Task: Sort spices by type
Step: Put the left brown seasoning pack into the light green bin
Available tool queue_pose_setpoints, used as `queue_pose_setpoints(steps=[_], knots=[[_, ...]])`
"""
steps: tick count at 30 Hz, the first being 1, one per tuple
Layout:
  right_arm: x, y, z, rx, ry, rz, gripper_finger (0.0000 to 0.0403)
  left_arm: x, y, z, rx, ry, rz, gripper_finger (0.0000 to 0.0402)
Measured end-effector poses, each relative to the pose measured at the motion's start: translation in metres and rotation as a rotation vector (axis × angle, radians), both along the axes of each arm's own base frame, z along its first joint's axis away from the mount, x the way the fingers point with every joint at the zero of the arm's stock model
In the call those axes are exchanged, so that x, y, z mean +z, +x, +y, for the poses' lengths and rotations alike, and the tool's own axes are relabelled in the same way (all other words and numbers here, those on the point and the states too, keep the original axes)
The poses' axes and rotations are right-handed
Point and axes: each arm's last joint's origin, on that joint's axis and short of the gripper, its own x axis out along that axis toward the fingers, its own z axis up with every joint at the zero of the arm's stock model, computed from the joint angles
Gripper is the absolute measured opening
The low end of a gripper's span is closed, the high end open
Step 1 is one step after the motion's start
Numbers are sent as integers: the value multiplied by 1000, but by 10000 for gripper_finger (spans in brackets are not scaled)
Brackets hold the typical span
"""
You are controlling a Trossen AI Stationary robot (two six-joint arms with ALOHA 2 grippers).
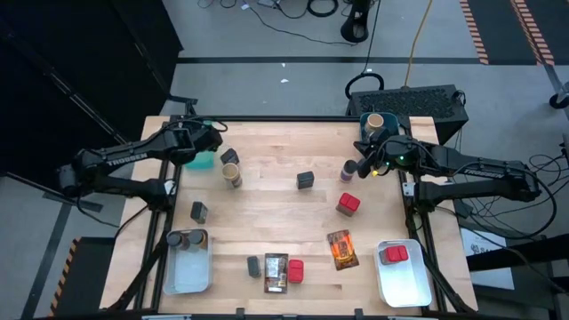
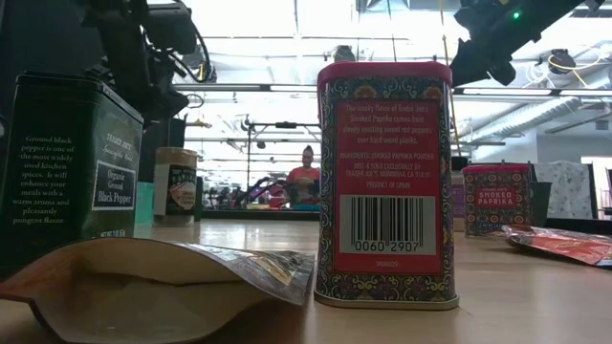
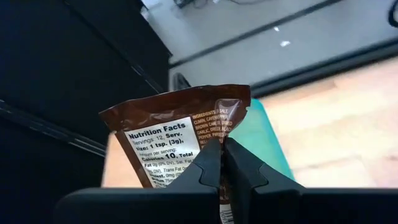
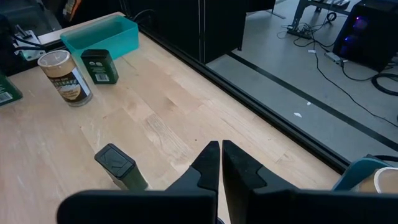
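L gripper (image 3: 221, 163) is held over the teal bin (image 1: 203, 160) at the far-left corner of the table (image 1: 267, 213), fingers pinched on a brown spice packet (image 3: 180, 134) with its Nutrition Facts panel showing. R gripper (image 4: 220, 163) is held above the far-right part of the table, fingers closed, nothing between them. A tan cylinder (image 1: 232, 175) and a dark tin (image 1: 228, 156) are seen beside the teal bin. Other dark tins (image 1: 306, 180) are scattered mid-table. One red paprika tin (image 1: 348, 204) stands right of centre, one (image 1: 295, 270) near the front edge by a packet (image 1: 276, 271), more (image 1: 395, 254) in the near-right white bin (image 1: 402, 284). An orange packet (image 1: 342, 249) lies flat. Near-left clear bin (image 1: 187, 271) holds two jars (image 1: 182, 238).
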Motion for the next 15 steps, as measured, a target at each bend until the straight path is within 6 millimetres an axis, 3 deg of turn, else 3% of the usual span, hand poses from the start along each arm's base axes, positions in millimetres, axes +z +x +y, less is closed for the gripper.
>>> queue_pose_setpoints(steps=[5,15], knots=[[0,0,0,0,0,0,0,-6,4,2,-57,-133,-36,11],[0,0,0,0,0,-1,0,-22,6,23,3,-181,76,11]])
